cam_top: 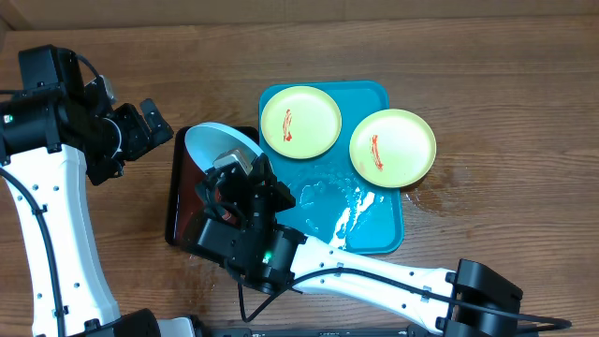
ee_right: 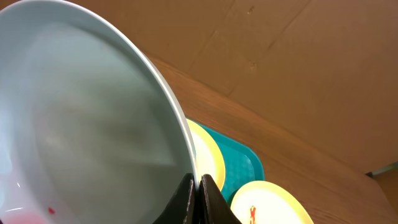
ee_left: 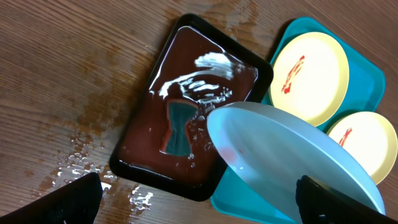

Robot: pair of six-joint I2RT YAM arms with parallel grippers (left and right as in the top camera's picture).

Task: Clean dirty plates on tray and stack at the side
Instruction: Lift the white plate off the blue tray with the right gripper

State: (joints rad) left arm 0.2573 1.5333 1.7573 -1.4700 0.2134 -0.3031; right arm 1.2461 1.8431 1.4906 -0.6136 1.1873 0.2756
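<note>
My right gripper [cam_top: 245, 171] is shut on the rim of the light-blue plate [cam_top: 221, 144] and holds it tilted above the dark red-brown tray [cam_top: 180, 213]. The right wrist view shows the fingers [ee_right: 198, 186] pinching the rim of the plate [ee_right: 93, 118], which has a small red speck low on its face. Two yellow-green plates with red smears lie at the turquoise tray [cam_top: 372, 229]: one [cam_top: 299, 122] on its back left, one [cam_top: 393, 147] overhanging its right edge. My left gripper [cam_top: 153, 124] is open and empty, left of the plate; its fingers [ee_left: 199, 202] show apart.
The dark red-brown tray [ee_left: 186, 93] holds wet liquid with white glints and a teal shape in it. Water lies splashed on the turquoise tray [cam_top: 348, 208] and on the wooden table [ee_left: 81, 162] beside the dark tray. A cardboard wall [ee_right: 298, 68] stands behind.
</note>
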